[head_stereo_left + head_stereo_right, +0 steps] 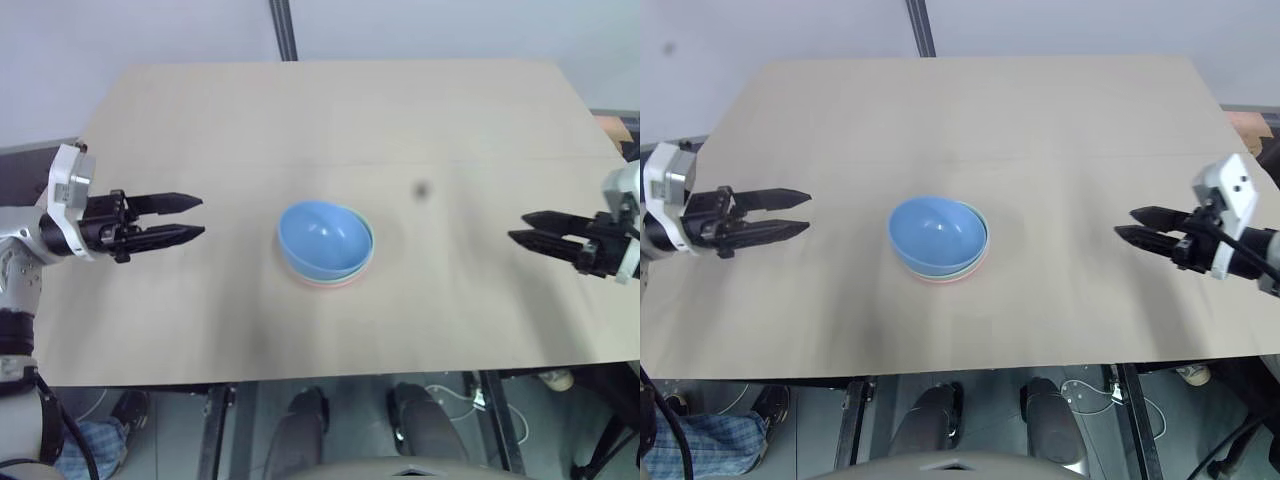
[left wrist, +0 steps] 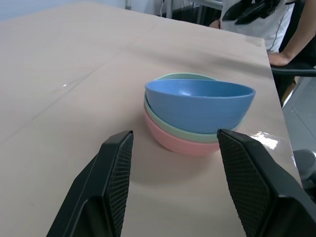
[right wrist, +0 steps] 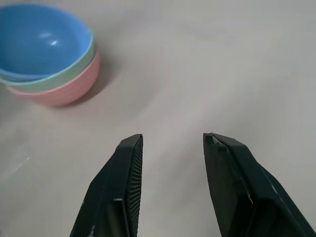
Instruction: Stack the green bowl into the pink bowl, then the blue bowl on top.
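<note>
Three bowls stand nested in the middle of the table. The pink bowl is at the bottom, the green bowl sits in it, and the blue bowl lies on top, tilted. My left gripper hovers open well to the left of the stack, pointing at it, with nothing between its fingers. Far off on the right side, my right gripper is open and empty too, aimed toward the stack. From the right wrist view the blue bowl lies some way beyond the fingers.
The bowls rest on a light wooden table with wide bare surface all around them. A small dark spot shows above and to the right of the stack in the left eye view. A person sits past the table's far edge in the left wrist view.
</note>
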Controlling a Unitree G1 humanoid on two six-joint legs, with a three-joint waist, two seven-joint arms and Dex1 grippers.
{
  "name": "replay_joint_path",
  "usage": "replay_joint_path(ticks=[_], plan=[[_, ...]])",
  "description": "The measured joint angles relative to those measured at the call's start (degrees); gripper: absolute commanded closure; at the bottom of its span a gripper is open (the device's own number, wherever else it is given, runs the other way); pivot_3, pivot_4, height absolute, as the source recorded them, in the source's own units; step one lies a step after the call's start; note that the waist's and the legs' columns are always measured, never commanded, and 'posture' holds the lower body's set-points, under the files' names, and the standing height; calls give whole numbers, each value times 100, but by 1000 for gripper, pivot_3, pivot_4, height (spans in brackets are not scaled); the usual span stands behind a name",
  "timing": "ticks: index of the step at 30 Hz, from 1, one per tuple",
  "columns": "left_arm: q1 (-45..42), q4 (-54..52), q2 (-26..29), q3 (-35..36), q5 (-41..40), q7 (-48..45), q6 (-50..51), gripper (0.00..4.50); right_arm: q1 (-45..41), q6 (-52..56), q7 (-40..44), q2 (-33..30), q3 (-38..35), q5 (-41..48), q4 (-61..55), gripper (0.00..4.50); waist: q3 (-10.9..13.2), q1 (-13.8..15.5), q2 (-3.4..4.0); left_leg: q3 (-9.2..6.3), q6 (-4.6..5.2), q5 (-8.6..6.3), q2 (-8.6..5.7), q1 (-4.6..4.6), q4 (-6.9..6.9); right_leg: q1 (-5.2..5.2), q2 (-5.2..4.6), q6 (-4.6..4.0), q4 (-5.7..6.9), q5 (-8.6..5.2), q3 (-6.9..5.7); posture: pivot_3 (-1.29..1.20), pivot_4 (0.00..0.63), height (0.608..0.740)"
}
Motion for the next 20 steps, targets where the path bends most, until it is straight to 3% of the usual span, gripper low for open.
replay_joint_path(ticks=[7,14,20], plan=[[1304,-1120,-225,938,38,1090,451,1608,987,-682,355,147,-972,17,41,2485,-1,90,-1,-1,0,0,2,10,3,15,-3,0,-5,0,0,0,150,740],[2814,-2348,-757,2033,-90,1915,996,1608,2007,-1363,498,493,-1369,-223,79,2485,-4,138,-3,2,0,-1,6,19,1,26,-5,0,-11,0,1,0,150,740],[3318,-2800,-996,2363,-72,2024,958,1608,2182,-1738,593,539,-1388,-255,211,2485,-2,188,-1,8,0,-2,16,139,-26,157,6,1,-71,-4,2,0,150,740]])
